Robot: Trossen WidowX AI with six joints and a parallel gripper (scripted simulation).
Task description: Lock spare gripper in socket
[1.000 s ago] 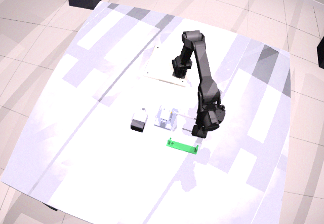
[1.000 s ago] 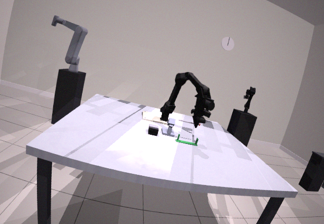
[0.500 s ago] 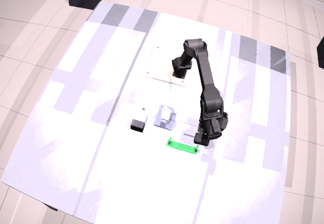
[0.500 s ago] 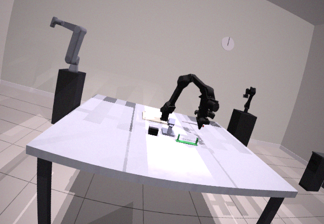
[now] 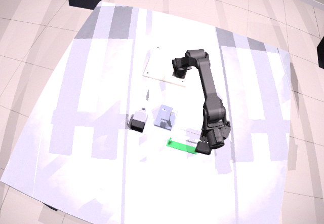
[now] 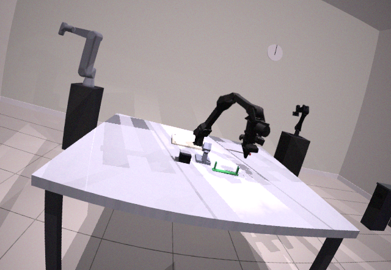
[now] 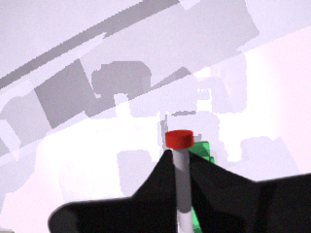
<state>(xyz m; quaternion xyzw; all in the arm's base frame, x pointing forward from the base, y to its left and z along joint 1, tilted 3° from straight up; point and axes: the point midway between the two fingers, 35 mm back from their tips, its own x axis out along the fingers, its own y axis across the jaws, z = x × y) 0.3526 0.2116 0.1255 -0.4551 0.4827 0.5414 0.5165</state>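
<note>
My pincer [image 7: 181, 194] is clenched on the lock pin [image 7: 182, 180], a grey shaft with a red cap [image 7: 179, 139] that sticks out past my dark fingers in the wrist view. I hang above the white table [image 6: 126, 178], over the end of the green tray [image 5: 183, 146] on the side away from the mount; in the exterior view my fingertips and the red cap sit well above it. I see nothing lying in the green tray, though its end under me is hidden by my own body. The grey mount [image 5: 164, 116] with its socket stands just beyond the tray, nearer my base, and whether the socket holds anything I cannot tell at this size. The spare gripper [image 5: 137, 119], a pale block with a dark end, rests on the table beside the mount, apart from it. My base sits on a pale plate [image 5: 154, 67] farther back. Nothing stands between me and the tray below.
</note>
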